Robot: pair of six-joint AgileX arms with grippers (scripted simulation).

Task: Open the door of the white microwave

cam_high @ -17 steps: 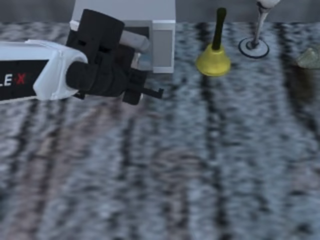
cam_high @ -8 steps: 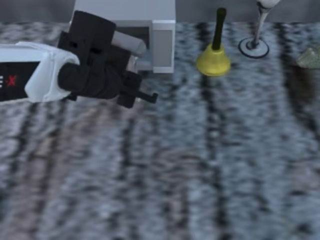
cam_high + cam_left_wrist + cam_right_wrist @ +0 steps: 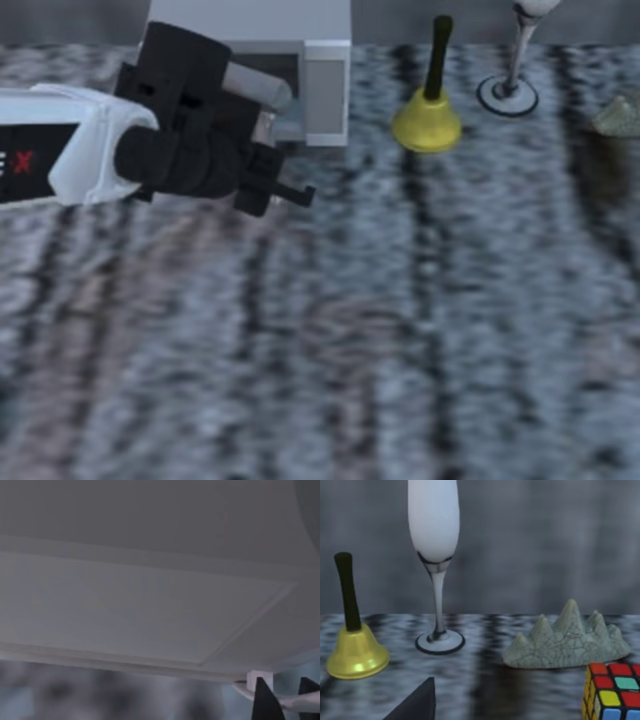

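Retreat of left gripper [image 3: 290, 190] leftward from 1.0 s ago has all but stopped since 0.5 s ago, fingers clamped on the door [image 3: 135, 615] handle at the far-left white microwave [image 3: 300, 60], suggesting door swung partly open.

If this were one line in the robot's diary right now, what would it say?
left hand: at door of white microwave, gripping handle | door: partly open | right arm: out of top view

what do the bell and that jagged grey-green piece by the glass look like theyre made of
The bell looks like polished brass: a glossy yellow body with bright highlights, on a matte black handle. The jagged piece looks like glazed ceramic, possibly stone: pale grey-green with fine crackle lines.
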